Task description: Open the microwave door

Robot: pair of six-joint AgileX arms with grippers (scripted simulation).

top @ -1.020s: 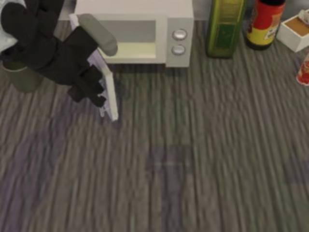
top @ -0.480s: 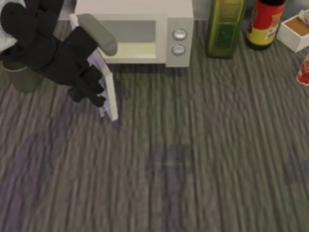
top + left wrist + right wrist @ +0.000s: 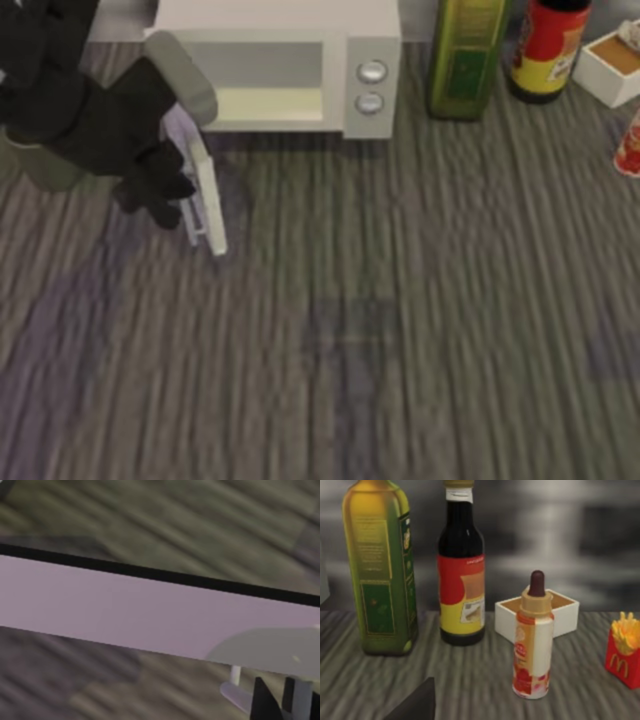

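Observation:
The white microwave (image 3: 300,20) stands at the back of the table, its cream interior (image 3: 270,100) exposed beside two silver knobs (image 3: 371,72). The microwave door (image 3: 207,190) is swung wide open and sticks out toward the front on its left side. My left gripper (image 3: 175,205) is just left of the door's free end, shut on the door handle (image 3: 197,222). In the left wrist view the door (image 3: 125,610) crosses as a lilac band, and the gripper (image 3: 275,702) pinches the handle (image 3: 235,694). My right gripper (image 3: 415,707) is outside the top view.
A green oil bottle (image 3: 466,55), a dark sauce bottle (image 3: 548,45) and a small white box (image 3: 615,62) stand right of the microwave. A red fries carton (image 3: 630,145) sits at the right edge. A grey-green cup (image 3: 45,165) lies under my left arm.
The door has swung farther open, its free end moving left. My left gripper moved left with it, still on the handle.

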